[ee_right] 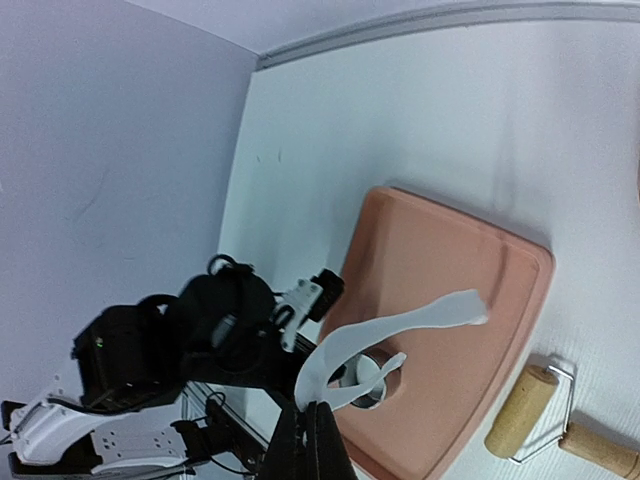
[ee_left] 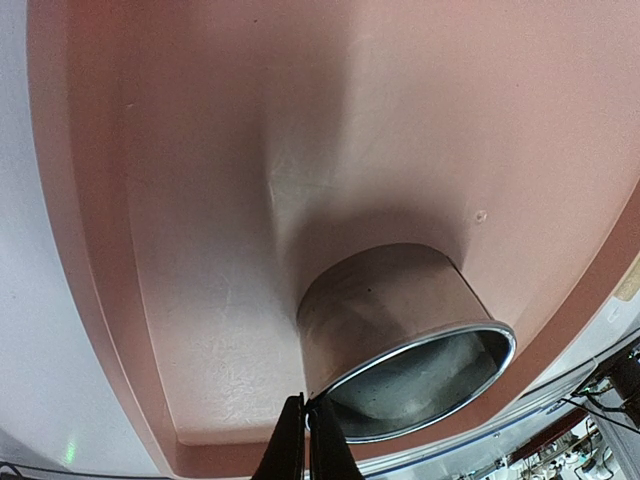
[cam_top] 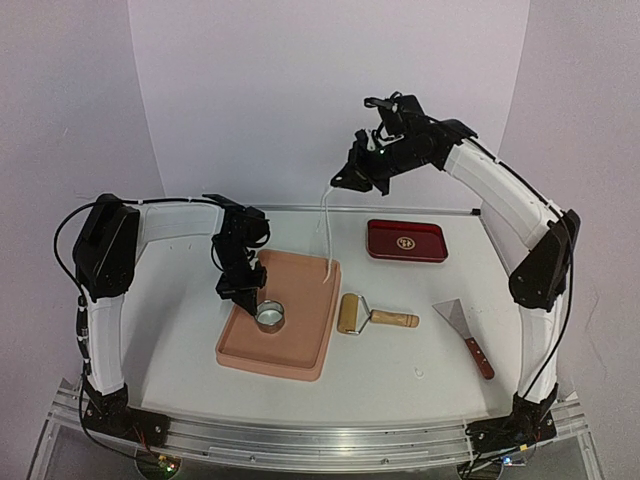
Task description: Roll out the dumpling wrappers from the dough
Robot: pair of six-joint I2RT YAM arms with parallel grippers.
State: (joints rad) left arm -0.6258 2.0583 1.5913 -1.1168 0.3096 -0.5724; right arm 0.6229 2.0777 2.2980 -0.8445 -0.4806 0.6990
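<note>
My right gripper [cam_top: 336, 183] is raised high above the back of the pink mat [cam_top: 300, 340] and is shut on the top of a ragged white dough strip [cam_top: 323, 230], which hangs down to the mat's far edge. In the right wrist view the strip [ee_right: 400, 322] loops out from my shut gripper [ee_right: 308, 440]. My left gripper [cam_top: 256, 306] is shut on the rim of the small metal ring [cam_top: 270, 316], which stands on the mat's near left part. The left wrist view shows my gripper [ee_left: 306, 440] pinching the ring's wall [ee_left: 390, 310]. No round wrapper shows clearly; the ring's inside is pale and unclear.
A red tray [cam_top: 406, 240] lies at the back right. A wooden rolling pin [cam_top: 365, 315] lies just right of the mat. A metal scraper with a dark handle [cam_top: 465, 335] lies further right. My left arm [ee_right: 220, 330] shows beside the mat [ee_right: 450, 400] in the right wrist view.
</note>
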